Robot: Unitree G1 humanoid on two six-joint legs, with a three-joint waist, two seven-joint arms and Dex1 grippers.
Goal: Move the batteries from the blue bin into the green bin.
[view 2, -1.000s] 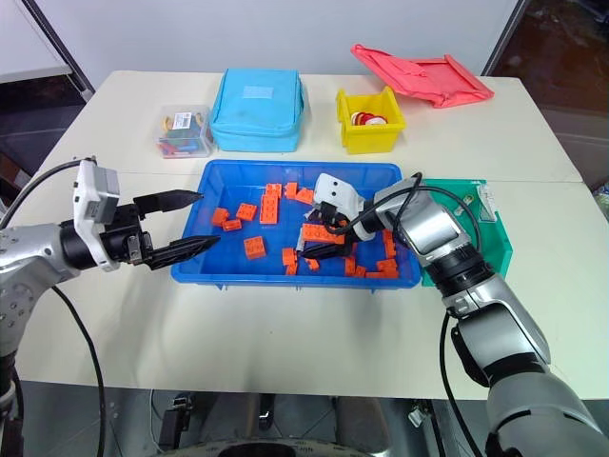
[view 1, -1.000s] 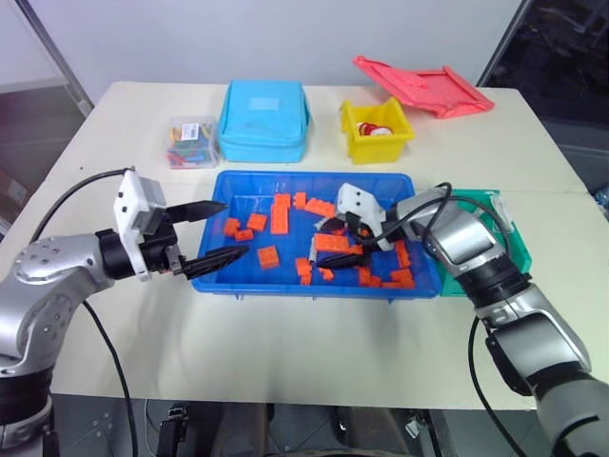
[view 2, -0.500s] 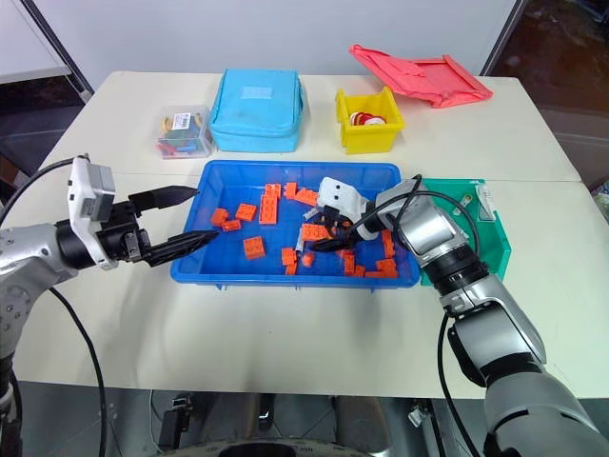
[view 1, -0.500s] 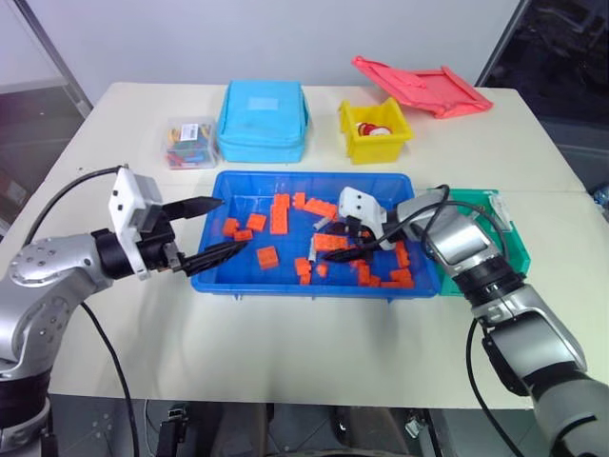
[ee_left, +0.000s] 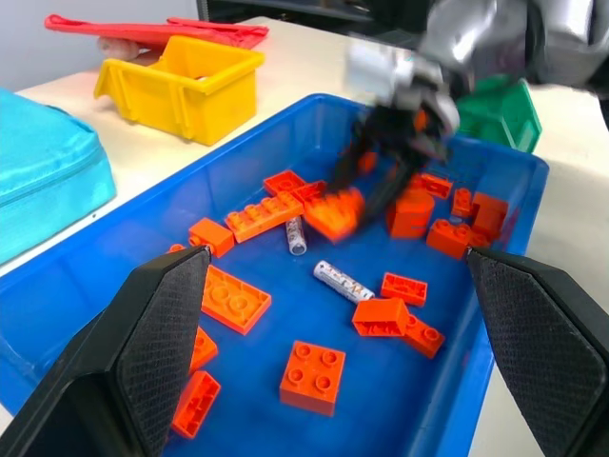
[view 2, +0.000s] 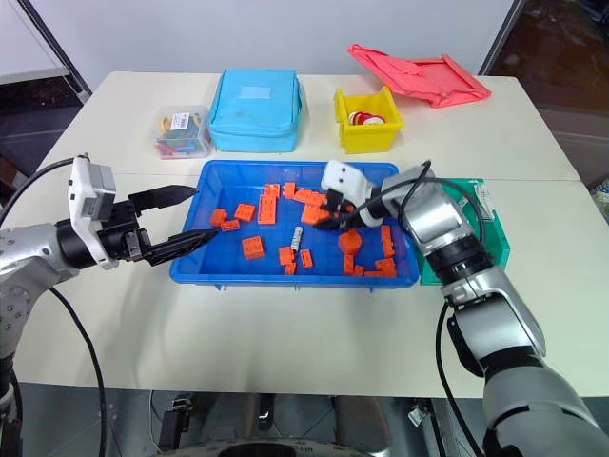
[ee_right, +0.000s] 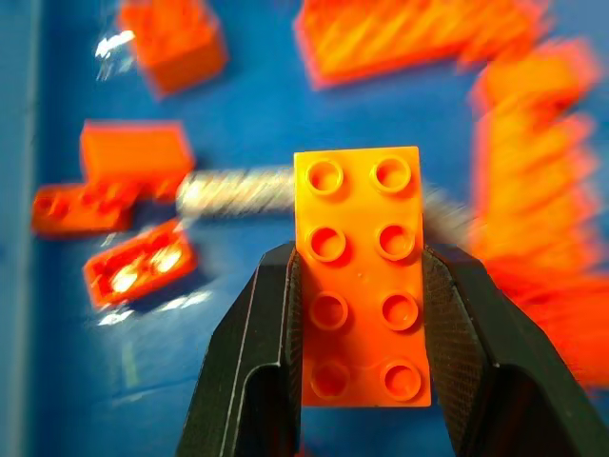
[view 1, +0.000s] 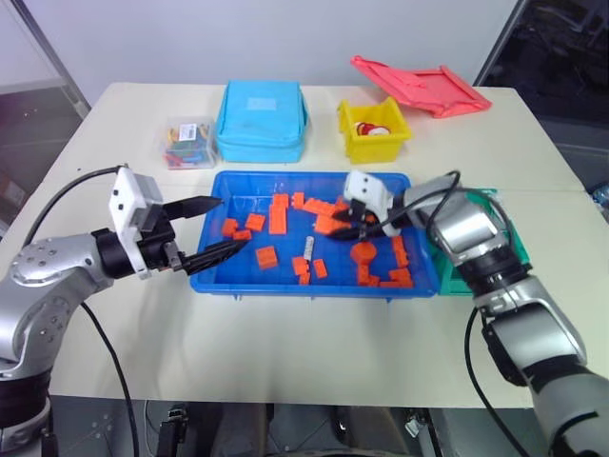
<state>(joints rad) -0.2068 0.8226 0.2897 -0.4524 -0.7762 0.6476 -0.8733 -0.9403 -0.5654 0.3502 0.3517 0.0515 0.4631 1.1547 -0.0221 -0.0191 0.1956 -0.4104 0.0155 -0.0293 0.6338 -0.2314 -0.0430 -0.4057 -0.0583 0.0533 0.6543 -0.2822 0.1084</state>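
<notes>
The blue bin [view 1: 314,288] holds several orange blocks and two batteries: one [view 1: 307,248] near the middle, and a second [ee_left: 295,235] beside an orange plate. My right gripper [view 1: 348,225] hangs over the bin's right half, shut on an orange block [ee_right: 362,276], not on a battery. A battery [ee_right: 238,190] lies on the blue floor beneath it. My left gripper [view 1: 231,226] is open at the bin's left rim, level, with nothing between its fingers. The green bin [view 1: 519,249] stands against the blue bin's right end, partly hidden by my right arm.
Behind the blue bin stand a yellow bin [view 1: 376,133], a light-blue zip case [view 1: 264,119] and a small clear box [view 1: 190,141] of coloured pieces. A red lid [view 1: 423,86] lies at the far right. Bare tabletop runs along the near edge.
My right gripper has shut on an orange block and moved it a little towards the bin's far side. A battery now lies uncovered mid-bin. The left arm has stayed still.
</notes>
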